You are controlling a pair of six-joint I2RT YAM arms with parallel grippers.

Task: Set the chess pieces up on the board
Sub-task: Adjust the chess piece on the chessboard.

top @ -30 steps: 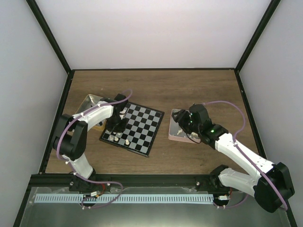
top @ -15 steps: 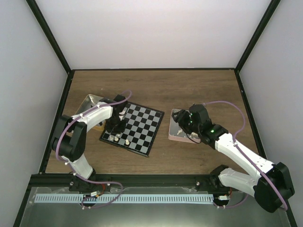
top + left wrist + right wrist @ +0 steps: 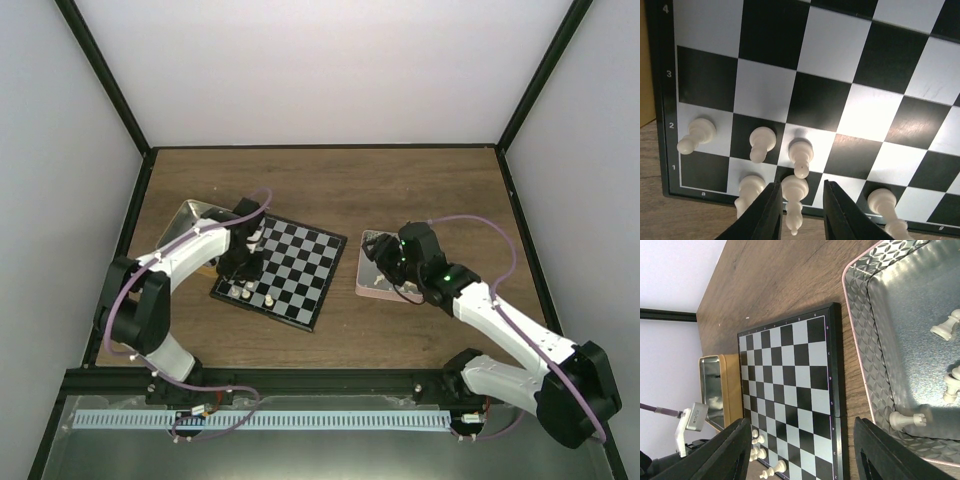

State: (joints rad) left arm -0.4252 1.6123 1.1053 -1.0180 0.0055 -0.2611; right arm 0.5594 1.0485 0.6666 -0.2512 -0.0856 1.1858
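– where's the left gripper (image 3: 801,192)?
– bottom of its frame, jaws narrowly apart. a white chess piece (image 3: 794,210) stands between them, with a gap on its right, on the edge row of the chessboard (image 3: 865,65).
– the right gripper (image 3: 802,432)?
– spread wide, holding nothing, beside the pink-rimmed tin (image 3: 857,305) at upper right.
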